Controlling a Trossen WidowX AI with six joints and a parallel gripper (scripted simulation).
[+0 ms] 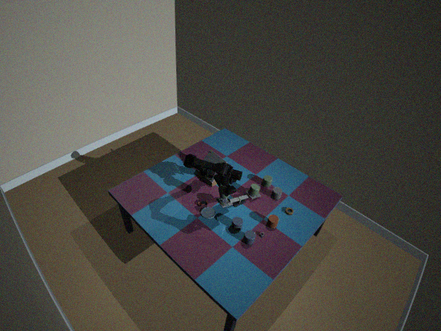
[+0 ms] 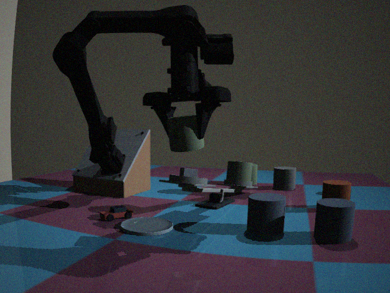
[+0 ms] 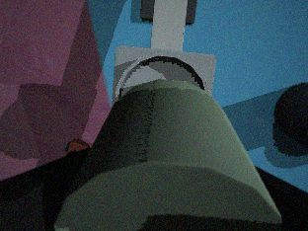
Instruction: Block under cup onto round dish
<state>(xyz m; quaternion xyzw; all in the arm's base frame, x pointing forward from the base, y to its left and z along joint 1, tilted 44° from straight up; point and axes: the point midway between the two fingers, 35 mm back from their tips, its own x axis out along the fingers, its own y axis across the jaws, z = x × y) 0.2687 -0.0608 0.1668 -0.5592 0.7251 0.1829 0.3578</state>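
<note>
My gripper point(image 2: 186, 134) is shut on a green cup point(image 2: 185, 141) point(image 3: 168, 133), held in the air above one end of the balance point(image 1: 239, 198) point(image 2: 217, 190) point(image 3: 169, 30). A grey block point(image 2: 190, 172) point(image 3: 144, 76) shows uncovered on the pan at that end, partly hidden by the cup in the wrist view. The other green cup point(image 1: 254, 189) point(image 2: 238, 173) stands on the opposite end, which is tipped down. The round dish point(image 1: 207, 213) point(image 2: 147, 225) lies on the table with nothing on it, and the held cup is not above it.
A toy car point(image 1: 201, 203) point(image 2: 116, 214) is beside the dish. Two blue-grey cylinders point(image 2: 266, 217) point(image 2: 334, 222), an orange cylinder point(image 1: 272, 221) point(image 2: 336, 190) and a grey cylinder point(image 1: 276, 193) point(image 2: 284, 178) stand around the balance. Another green cylinder point(image 1: 267, 181) is behind; a ring point(image 1: 286, 212) lies farther off.
</note>
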